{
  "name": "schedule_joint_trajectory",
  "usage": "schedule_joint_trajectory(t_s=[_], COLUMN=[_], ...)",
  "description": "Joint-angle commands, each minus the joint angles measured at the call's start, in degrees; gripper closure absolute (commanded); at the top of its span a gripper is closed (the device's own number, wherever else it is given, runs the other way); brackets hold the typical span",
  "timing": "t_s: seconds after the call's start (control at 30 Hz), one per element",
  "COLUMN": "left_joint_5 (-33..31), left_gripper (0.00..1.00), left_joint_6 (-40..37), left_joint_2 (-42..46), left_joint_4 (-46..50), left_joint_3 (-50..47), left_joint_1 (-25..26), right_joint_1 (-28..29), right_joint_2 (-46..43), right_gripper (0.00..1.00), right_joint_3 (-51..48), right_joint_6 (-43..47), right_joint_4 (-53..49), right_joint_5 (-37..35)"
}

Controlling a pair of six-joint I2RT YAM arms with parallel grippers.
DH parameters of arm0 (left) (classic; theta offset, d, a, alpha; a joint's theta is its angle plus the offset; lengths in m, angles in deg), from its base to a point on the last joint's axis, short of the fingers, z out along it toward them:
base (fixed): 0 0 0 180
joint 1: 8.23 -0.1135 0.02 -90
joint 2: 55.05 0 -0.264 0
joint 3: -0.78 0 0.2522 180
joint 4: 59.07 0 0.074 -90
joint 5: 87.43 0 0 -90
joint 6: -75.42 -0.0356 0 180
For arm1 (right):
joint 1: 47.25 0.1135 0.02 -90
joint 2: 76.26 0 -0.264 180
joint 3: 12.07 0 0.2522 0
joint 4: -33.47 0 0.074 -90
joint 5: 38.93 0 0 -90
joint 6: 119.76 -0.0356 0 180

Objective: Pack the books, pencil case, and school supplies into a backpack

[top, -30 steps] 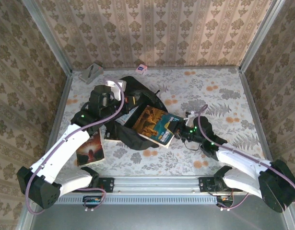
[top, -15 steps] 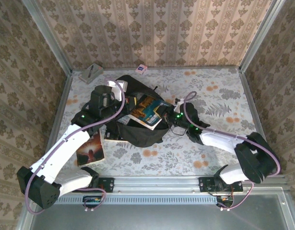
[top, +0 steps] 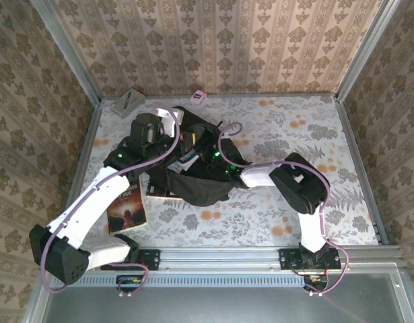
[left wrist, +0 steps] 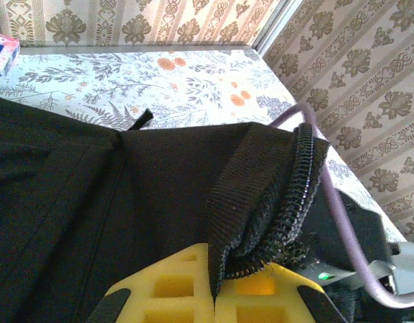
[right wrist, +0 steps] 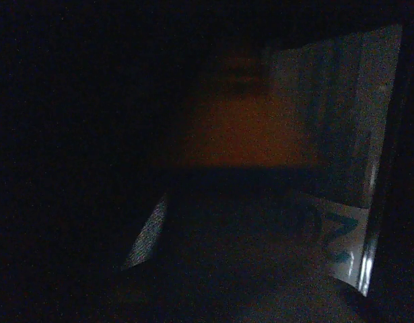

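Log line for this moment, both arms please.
left gripper: shut on backpack rim | right arm: in backpack opening, jaws unreadable | glow-cover book: on table

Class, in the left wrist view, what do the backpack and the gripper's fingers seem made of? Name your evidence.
Backpack: matte black woven fabric, possibly nylon; ribbed weave and coiled zip edge show. Left fingers: yellow, matte, probably plastic or foam; moulded hollow cells.

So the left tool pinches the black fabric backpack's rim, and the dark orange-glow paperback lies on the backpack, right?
No: the top external view shows the dark orange-glow paperback lying on the table beside the black fabric backpack. The left tool does pinch its rim.
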Motion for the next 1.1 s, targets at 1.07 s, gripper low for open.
schedule_joint_trajectory(t_s=[1.07], left_joint_5=[5.53], left_gripper=[1.00], left_joint_6=[3.07], left_joint_2=[3.96], left_joint_4=[-3.27], left_joint_3=[-1.27], left_joint_1=[-11.16], right_joint_1=[-7.65], right_joint_2=[-43.04], right_gripper=[0.30], right_joint_3=[-4.25], right_joint_6=[30.27], right_joint_4=[-40.64], right_joint_5=[3.82])
